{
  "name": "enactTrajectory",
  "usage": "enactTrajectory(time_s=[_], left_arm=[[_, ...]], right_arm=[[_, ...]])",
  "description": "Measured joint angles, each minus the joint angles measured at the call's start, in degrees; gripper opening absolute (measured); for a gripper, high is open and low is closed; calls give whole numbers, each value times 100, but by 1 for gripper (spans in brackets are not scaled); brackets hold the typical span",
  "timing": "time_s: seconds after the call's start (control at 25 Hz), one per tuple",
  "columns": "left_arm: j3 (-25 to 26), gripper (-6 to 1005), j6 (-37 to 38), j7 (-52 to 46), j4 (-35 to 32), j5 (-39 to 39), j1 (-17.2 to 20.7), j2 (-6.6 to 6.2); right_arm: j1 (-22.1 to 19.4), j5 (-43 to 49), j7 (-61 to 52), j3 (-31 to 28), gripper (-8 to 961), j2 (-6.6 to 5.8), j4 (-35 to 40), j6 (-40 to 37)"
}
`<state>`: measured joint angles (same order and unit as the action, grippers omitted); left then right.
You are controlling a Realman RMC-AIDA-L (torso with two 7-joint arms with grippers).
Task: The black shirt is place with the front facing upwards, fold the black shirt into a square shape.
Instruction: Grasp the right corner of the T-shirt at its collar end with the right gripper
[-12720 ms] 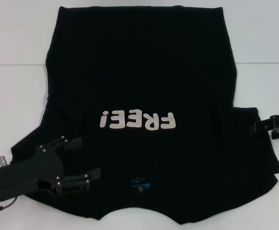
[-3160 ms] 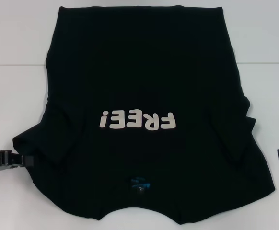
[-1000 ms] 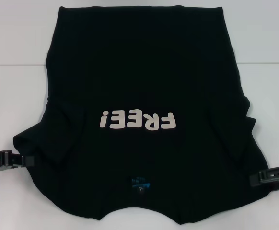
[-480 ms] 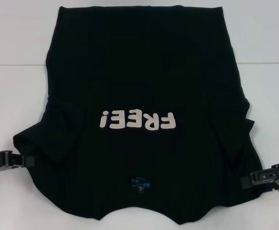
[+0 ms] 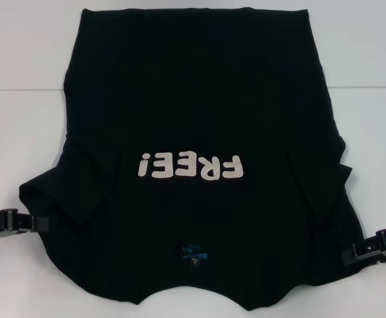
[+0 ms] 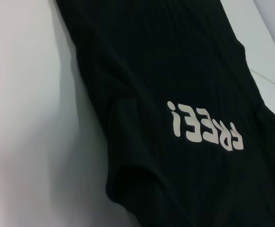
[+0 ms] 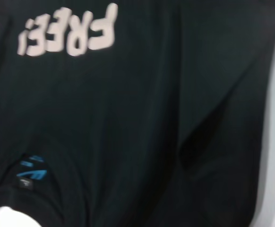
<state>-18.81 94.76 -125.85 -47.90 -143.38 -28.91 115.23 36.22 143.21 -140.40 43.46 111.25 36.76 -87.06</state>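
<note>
While each claw lies level, left claw (image 5: pixel 42 224) and right claw (image 5: pixel 356 254) flank the black shirt (image 5: pixel 199 132).

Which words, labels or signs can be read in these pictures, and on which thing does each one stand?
"FREE!": off-white rounded letters on the chest of the black shirt, upside down in the head view.
Small blue neck label inside the collar of the shirt: it bears marks, but they are too small and blurred to read.
No other text shows, neither on the white table nor on either claw.
</note>
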Motion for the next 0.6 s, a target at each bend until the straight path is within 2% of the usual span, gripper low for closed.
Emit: enactTrajectory(time_s=[0.32,0.6], left_arm=[[4,26,8,2,0,42,0,-6],[9,26,8,24,0,70,-12,-9]], right_arm=[[127,189,-55,10,446,12,-33,57],[156,190,-65,13,233,6,-36,45]])
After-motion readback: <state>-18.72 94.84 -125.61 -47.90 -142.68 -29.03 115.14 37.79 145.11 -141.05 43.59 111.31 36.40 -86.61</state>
